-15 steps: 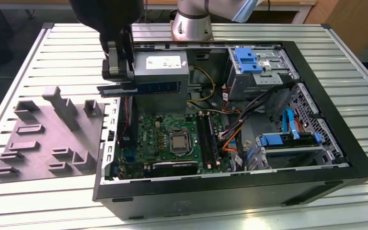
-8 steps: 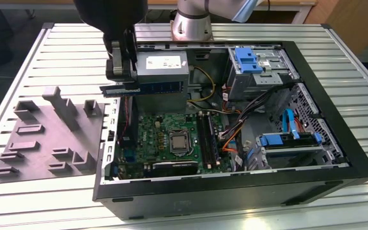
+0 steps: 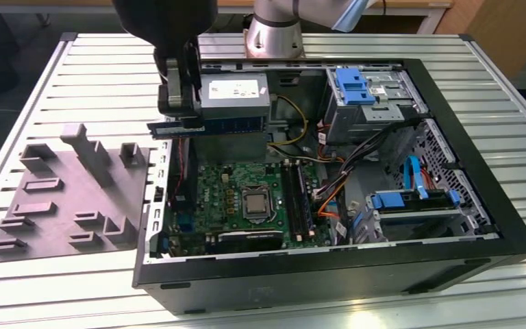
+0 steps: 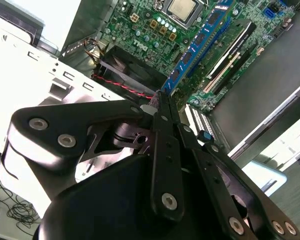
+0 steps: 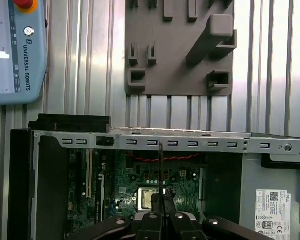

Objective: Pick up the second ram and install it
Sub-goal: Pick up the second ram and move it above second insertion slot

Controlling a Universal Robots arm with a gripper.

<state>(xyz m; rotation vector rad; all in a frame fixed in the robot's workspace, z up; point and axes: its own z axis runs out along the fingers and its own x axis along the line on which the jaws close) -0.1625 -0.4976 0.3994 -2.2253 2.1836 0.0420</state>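
Note:
My gripper [image 3: 188, 125] is shut on the second ram [image 3: 216, 127], a slim dark blue stick. It hangs level above the left wall of the open computer case [image 3: 482, 205], over the motherboard [image 3: 244, 199]. The long black memory slots [image 3: 294, 197] lie further towards the exterior view's right, beside the processor [image 3: 257, 203]. In the second wrist view the ram [image 4: 195, 47] sticks out past the closed fingertips [image 4: 162, 107] above the board [image 4: 150, 25]. Seen in the first wrist view, the ram [image 5: 160, 170] is a thin edge-on line over the board.
A grey moulded fixture plate [image 3: 62, 199] lies on the slatted table [image 3: 44, 288] at the exterior view's left, also seen as the fixture plate [image 5: 180, 55]. A power supply [image 3: 233, 96], blue drive cages [image 3: 355, 86] and cables [image 3: 336, 185] crowd the case. A teach pendant [image 5: 15, 50] lies on the table.

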